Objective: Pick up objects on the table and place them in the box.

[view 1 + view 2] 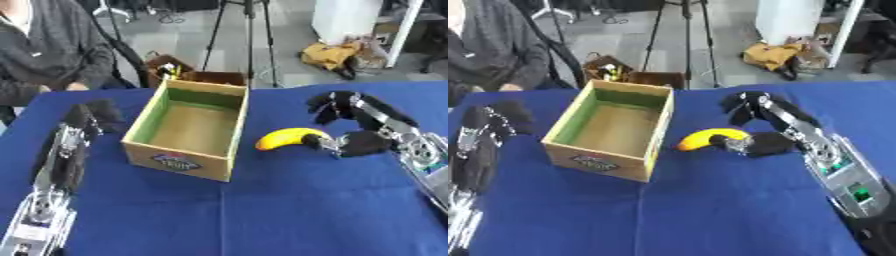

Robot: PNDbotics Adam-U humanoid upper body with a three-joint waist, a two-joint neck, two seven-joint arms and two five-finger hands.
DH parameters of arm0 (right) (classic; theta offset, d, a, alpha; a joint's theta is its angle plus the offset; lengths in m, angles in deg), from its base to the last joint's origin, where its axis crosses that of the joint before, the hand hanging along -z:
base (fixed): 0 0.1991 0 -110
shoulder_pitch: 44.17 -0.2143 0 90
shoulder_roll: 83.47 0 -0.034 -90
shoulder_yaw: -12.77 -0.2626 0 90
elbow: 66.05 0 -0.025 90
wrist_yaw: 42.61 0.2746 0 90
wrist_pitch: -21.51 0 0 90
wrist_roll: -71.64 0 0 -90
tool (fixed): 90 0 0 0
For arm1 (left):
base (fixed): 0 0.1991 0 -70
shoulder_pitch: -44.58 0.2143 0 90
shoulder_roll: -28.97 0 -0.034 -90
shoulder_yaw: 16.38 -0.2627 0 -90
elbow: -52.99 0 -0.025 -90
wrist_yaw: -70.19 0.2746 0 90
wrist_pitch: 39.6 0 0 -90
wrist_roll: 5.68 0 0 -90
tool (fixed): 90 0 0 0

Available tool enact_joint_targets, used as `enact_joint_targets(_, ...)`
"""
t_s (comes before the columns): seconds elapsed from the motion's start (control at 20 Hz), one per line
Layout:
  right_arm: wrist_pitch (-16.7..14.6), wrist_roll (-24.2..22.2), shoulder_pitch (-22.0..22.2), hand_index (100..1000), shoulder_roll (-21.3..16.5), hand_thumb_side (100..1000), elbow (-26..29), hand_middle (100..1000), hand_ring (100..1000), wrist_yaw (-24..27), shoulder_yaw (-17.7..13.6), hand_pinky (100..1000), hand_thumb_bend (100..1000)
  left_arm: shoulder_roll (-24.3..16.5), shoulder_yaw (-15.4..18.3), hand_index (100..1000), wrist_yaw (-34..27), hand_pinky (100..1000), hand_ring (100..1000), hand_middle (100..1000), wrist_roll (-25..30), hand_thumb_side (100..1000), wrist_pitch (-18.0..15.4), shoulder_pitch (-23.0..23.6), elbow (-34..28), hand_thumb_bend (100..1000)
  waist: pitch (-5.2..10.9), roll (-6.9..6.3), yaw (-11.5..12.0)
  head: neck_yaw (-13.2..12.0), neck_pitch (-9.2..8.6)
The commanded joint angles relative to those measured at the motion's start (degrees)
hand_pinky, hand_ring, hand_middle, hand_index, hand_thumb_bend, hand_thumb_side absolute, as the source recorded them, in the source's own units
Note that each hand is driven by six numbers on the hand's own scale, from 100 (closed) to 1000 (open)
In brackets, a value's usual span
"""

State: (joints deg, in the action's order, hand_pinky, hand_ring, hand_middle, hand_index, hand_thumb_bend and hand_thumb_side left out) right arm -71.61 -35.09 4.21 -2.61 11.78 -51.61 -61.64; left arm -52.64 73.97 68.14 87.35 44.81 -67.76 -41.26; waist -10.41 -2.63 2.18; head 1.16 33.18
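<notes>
Centrally, a yellow banana (pixel 287 137) lies on a blue tablecloth (pixel 262 210), just to the right of an open cardboard box (pixel 185 131). The banana curves with its arch upward, and its orange-brown tip points left toward the box's right wall without touching it. Its stem end points right, where the robot's right hand (pixel 360 131) hovers above it. The thumb, well above the cloth, shows in front of the stem end, while the black fingers (pixel 331 106) curl over above and behind the fruit, with a gap between them and the banana's back. The hand has not closed on the banana; no part of it is in contact.

The box is tan outside, green along its inner walls, brown on its floor, and holds nothing. A dark oval label shows on its near face. It sits slightly askew on the cloth, left of centre.

Well apart on the far left, the robot's left hand (pixel 92 116) hovers above the cloth with black fingers loosely bent and holding nothing, its silver and black forearm running down to the lower left corner.

Beyond the table's far left edge sits a person in a grey top.
</notes>
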Motion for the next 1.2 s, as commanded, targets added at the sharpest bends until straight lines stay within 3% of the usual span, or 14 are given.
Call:
enact_joint_targets(0.05,-1.07,-1.43,-3.37,812,0.06,400,-4.26,710,683,-3.25,-0.20,691,568,-0.68,-0.36,761,-0.16,658,689,613,0.49,902,-0.09,-0.99,-1.05,668,1.04,0.12,0.48,1.32,0.22)
enact_joint_targets(0.65,-4.83,-4.06,-9.02,825,3.84,392,-22.70,756,749,-14.96,-3.17,736,593,0.16,-1.44,762,-0.56,659,690,613,1.88,902,-0.07,-2.64,-1.85,670,0.02,0.06,4.71,6.10,-1.07)
enact_joint_targets(0.9,-4.62,-1.02,-10.21,860,3.45,388,-27.64,834,836,-19.87,-4.26,807,619,0.46,-1.83,763,-0.78,659,691,613,2.37,903,-0.02,-3.17,-2.00,669,-0.50,0.06,6.32,7.45,-1.86)
enact_joint_targets(1.2,-3.15,4.33,-11.02,859,2.47,403,-28.00,848,881,-25.84,-4.53,852,626,0.37,-1.84,763,-0.86,659,692,613,2.45,904,0.06,-3.13,-1.95,668,-0.72,0.11,6.73,8.13,-2.04)
